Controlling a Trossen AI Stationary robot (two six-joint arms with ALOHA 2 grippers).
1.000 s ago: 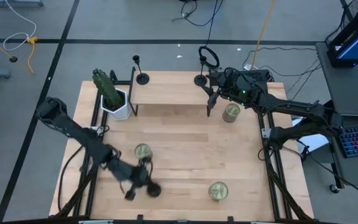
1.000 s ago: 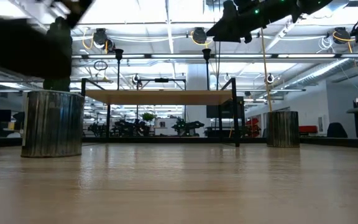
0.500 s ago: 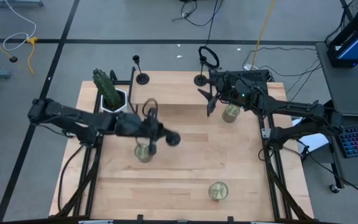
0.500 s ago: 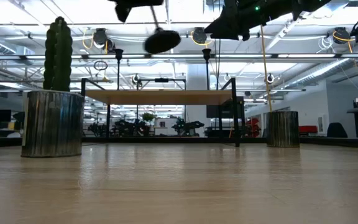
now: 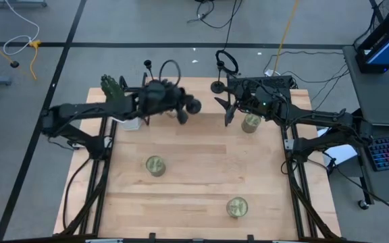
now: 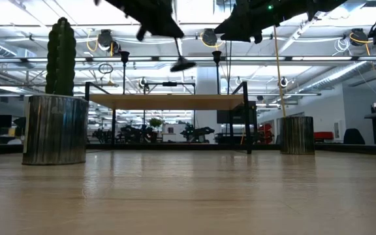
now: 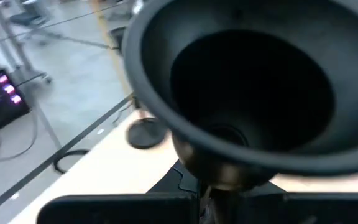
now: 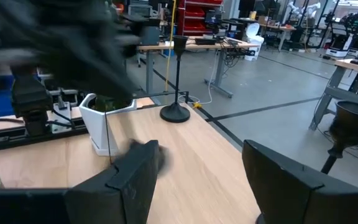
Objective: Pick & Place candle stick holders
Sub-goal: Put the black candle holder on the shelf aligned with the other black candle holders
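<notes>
Overhead, the left gripper [image 5: 175, 108] pinches a black candle stick holder [image 5: 189, 105]; right gripper [image 5: 227, 108] hovers spread; no legible writing.

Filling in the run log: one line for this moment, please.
left end effector: shut on candle stick holder, carried above shelf | right end effector: open, waiting by shelf

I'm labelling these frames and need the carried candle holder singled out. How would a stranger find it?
Start at the raised wooden shelf along the table's far edge. Above its middle, the left gripper is shut on a small black candle stick holder, held tilted in the air. The two matching black holders stand upright at the shelf's back.
</notes>
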